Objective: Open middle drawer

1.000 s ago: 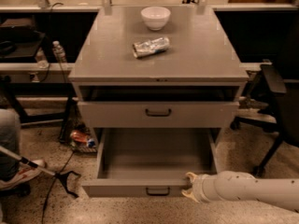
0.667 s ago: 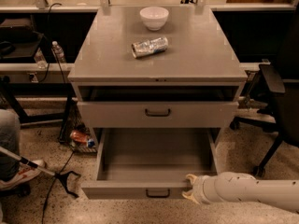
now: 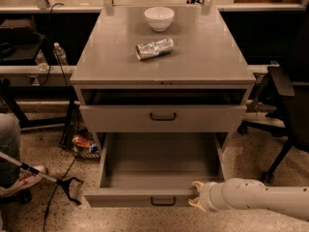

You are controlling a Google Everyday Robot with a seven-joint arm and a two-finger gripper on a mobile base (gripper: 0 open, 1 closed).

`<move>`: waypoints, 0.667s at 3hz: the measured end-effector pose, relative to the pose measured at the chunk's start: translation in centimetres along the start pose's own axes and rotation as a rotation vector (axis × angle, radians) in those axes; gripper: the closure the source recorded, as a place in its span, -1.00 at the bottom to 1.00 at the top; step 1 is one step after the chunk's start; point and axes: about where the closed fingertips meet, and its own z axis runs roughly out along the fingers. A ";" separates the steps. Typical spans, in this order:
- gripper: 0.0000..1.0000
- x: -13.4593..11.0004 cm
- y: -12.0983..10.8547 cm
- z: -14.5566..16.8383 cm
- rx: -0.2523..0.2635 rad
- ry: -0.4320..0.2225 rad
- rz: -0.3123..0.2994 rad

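The middle drawer is a wide, shallow grey drawer, pulled far out of the cabinet, and its inside shows nothing in it. Its small dark handle sits at the centre of the front panel. My gripper is at the drawer's front edge, just right of the handle, on the end of my white arm, which comes in from the lower right. The top drawer above has its own dark handle and a dark gap over it. The lowest drawer is hidden under the open one.
A white bowl and a crushed silver can lie on the cabinet top. A black chair stands to the right. At the left are a person's leg and shoe, a grabber stick, cables and a red can on the floor.
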 end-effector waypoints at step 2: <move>1.00 0.9 2.3 0.2 -0.006 -0.010 0.018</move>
